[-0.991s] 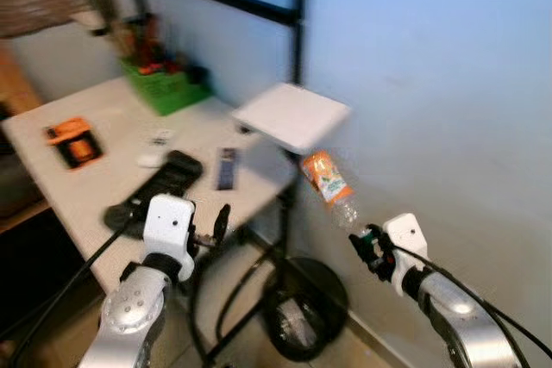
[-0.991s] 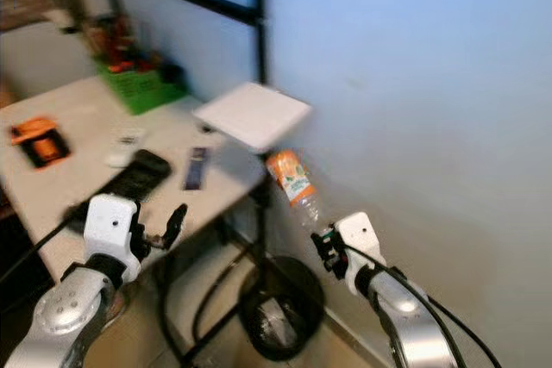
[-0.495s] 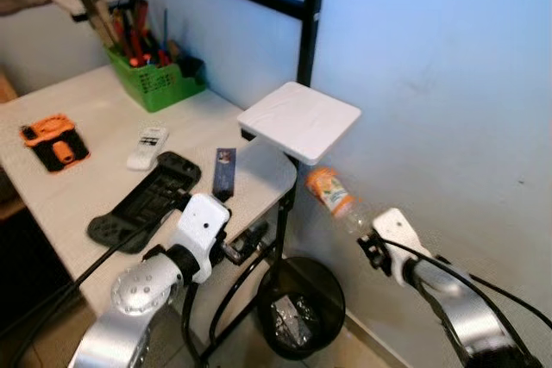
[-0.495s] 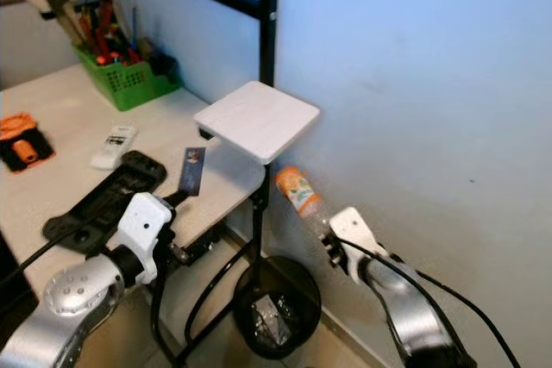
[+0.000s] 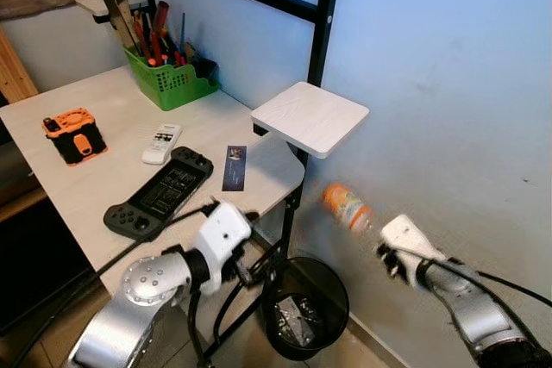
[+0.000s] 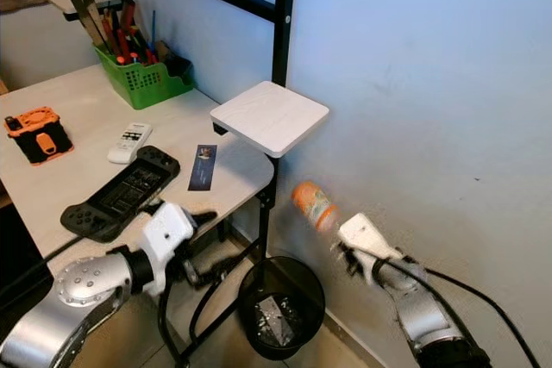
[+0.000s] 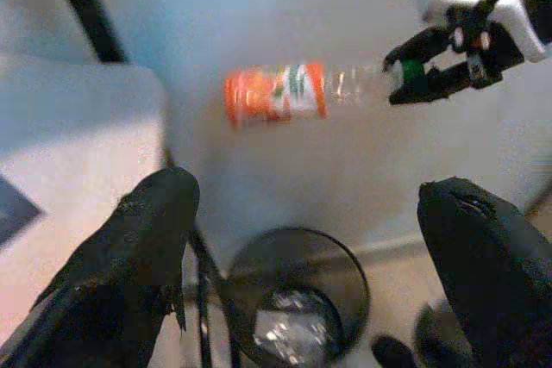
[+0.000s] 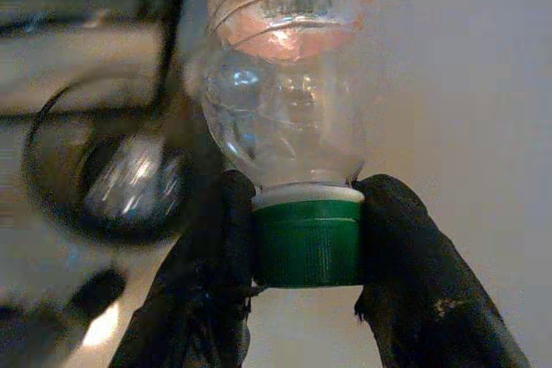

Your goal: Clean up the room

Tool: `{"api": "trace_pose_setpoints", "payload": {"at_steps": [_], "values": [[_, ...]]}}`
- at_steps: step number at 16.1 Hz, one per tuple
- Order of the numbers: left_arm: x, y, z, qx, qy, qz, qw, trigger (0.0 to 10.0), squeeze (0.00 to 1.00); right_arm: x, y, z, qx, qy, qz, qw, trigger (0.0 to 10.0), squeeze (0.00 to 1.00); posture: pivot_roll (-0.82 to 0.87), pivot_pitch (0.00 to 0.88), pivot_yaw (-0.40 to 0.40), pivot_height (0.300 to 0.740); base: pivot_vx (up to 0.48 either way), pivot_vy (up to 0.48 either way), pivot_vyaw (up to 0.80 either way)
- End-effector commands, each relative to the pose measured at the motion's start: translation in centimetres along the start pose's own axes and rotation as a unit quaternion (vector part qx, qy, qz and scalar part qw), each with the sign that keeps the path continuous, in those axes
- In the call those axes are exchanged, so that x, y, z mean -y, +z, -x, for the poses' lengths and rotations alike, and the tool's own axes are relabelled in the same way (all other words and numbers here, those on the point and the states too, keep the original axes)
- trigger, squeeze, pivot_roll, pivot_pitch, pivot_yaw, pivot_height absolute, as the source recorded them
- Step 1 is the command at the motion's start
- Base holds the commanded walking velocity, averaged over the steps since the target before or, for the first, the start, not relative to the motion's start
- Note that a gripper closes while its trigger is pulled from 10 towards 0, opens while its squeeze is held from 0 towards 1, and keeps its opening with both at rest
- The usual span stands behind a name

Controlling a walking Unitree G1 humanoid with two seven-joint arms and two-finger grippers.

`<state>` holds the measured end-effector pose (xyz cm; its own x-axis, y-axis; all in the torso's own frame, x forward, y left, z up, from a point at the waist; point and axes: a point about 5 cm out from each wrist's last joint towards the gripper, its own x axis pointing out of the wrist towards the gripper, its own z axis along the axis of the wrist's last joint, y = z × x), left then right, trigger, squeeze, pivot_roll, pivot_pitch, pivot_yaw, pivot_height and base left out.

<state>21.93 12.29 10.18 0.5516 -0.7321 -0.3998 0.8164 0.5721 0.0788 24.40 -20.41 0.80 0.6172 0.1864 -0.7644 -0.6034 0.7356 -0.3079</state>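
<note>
A clear plastic bottle (image 5: 347,207) with an orange label and a green cap (image 8: 307,240) hangs in the air beside the blue wall. My right gripper (image 8: 306,243) is shut on the cap, holding the bottle out to the right of the desk. A black round trash bin (image 5: 305,307) with crumpled waste inside stands on the floor below and to the left of the bottle. My left gripper (image 7: 302,239) is open, in front of the desk edge, its fingers (image 7: 151,239) framing the bottle (image 7: 276,92) and the bin (image 7: 293,321).
The light desk (image 5: 78,187) carries a black handheld console (image 5: 159,194), a white remote (image 5: 161,144), an orange device (image 5: 73,135), a dark card (image 5: 235,167) and a green tool basket (image 5: 171,84). A white square shelf (image 5: 310,118) juts from a black post. Cables hang under the desk.
The camera has swung, so the desk shows more fully. My right gripper has carried the bottle lower and to the right, closer above the bin. My left arm has moved to the right.
</note>
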Motion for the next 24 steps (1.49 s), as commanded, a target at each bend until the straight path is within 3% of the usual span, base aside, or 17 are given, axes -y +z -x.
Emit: {"api": "trace_pose_setpoints", "payload": {"at_steps": [1,3,6,8,11,14,17,19,23,24], "values": [[-0.3,-0.1,-0.1,-0.012,-0.003,-0.005,1.000,10.0,0.00,-0.6,-0.3,-0.2,-0.024,0.028,0.024,0.999,10.0,0.00,0.00,0.000,0.005,0.740,0.000,0.000,0.00],[-0.6,-0.4,-0.5,-0.034,-0.015,-0.013,0.999,10.0,0.00,-3.3,-1.1,-2.0,-0.070,0.086,0.039,0.993,10.0,0.00,-0.01,0.000,0.012,0.740,0.000,0.000,0.00],[-0.1,-0.6,-1.0,-0.050,-0.044,-0.018,0.998,10.0,0.00,-5.8,-1.4,-3.7,-0.094,0.100,0.047,0.989,10.0,0.00,-0.01,0.000,0.016,0.740,0.000,0.000,0.00],[0.1,-0.7,-1.0,-0.064,-0.060,-0.021,0.996,10.0,0.00,-6.5,-1.6,-4.2,-0.105,0.099,0.048,0.988,10.0,0.00,0.00,0.000,0.014,0.740,0.000,0.000,0.00],[0.3,-1.2,-0.7,-0.097,-0.073,-0.010,0.993,10.0,0.00,-6.6,-1.0,-4.8,-0.102,0.078,0.013,0.992,10.0,0.00,0.00,0.000,0.011,0.740,0.000,0.000,0.00],[0.4,-0.9,-0.6,-0.106,-0.082,0.026,0.991,10.0,0.00,-6.9,-0.6,-5.1,-0.100,0.079,0.013,0.992,10.0,0.00,0.01,0.000,0.008,0.740,0.000,0.000,0.00],[0.5,-0.7,-0.8,-0.119,-0.094,0.035,0.988,10.0,0.00,-7.0,-0.3,-5.3,-0.097,0.081,0.012,0.992,10.0,0.00,0.00,0.000,0.006,0.740,0.000,0.000,0.00],[0.6,-0.9,-0.6,-0.154,-0.102,0.042,0.982,10.0,0.00,-7.0,-0.1,-5.4,-0.095,0.082,0.009,0.992,10.0,0.00,0.00,0.000,0.005,0.740,0.000,0.000,0.00],[0.0,-0.5,-0.8,-0.159,-0.089,0.040,0.982,10.0,0.00,-7.1,0.1,-5.5,-0.094,0.085,0.002,0.992,10.0,0.01,0.01,0.000,0.007,0.740,0.000,0.000,0.00],[0.0,-0.5,-0.8,-0.161,-0.090,0.039,0.982,10.0,0.00,-7.1,0.2,-5.5,-0.092,0.087,-0.002,0.992,10.0,0.38,0.00,0.000,0.008,0.740,0.000,0.000,0.00]]}}
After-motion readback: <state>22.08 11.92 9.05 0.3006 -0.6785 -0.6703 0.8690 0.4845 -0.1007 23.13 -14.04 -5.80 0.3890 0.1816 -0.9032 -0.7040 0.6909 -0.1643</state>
